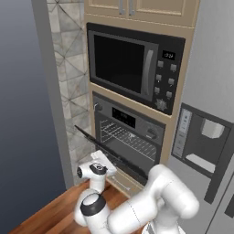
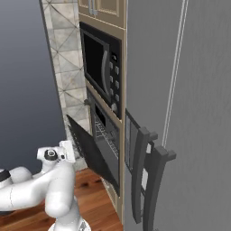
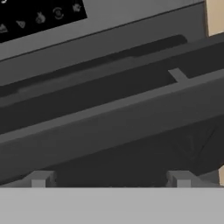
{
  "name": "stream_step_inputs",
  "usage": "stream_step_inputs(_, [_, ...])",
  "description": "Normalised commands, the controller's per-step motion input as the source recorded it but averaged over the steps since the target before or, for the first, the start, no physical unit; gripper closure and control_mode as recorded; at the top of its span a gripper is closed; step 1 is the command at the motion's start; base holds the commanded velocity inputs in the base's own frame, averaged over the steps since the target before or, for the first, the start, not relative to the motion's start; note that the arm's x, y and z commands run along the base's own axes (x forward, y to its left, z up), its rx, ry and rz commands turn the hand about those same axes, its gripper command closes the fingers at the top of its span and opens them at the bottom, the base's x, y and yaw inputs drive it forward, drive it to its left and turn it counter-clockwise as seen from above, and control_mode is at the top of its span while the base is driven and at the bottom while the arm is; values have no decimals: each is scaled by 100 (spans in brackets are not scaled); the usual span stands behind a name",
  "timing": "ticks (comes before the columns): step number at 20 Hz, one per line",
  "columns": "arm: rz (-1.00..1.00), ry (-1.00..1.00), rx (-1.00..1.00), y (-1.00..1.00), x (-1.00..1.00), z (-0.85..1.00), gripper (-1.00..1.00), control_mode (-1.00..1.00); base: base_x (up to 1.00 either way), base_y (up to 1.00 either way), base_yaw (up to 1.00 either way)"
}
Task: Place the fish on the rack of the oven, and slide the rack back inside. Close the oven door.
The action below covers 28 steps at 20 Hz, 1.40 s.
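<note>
Wooden floor below half-open oven door

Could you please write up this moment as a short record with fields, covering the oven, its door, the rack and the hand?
oven: black, built in below the microwave
oven door: part open, tilted up toward the cavity
rack: inside the cavity
fish: cannot tell
hand: close to the door's outer face; fingers apart with nothing between them
fridge: right of the oven
</note>
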Motion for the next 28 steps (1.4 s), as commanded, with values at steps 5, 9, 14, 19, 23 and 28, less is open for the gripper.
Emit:
stream_step_inputs(5, [0, 0, 8, -100, 72, 26, -100, -100, 0, 0, 0])
stream_step_inputs(9, [0, 4, 12, -100, 98, 31, -100, -100, 0, 0, 0])
stream_step_inputs(14, [2, 12, 16, -100, 100, 21, -100, -100, 0, 0, 0])
stream_step_inputs(19, [3, 18, 18, -100, 100, -5, -100, -100, 0, 0, 0])
stream_step_inputs(23, [1, 2, 6, -54, 26, -19, -100, -100, 0, 0, 0])
stream_step_inputs(28, [0, 0, 1, -22, 0, 0, -100, -100, 0, 0, 0])
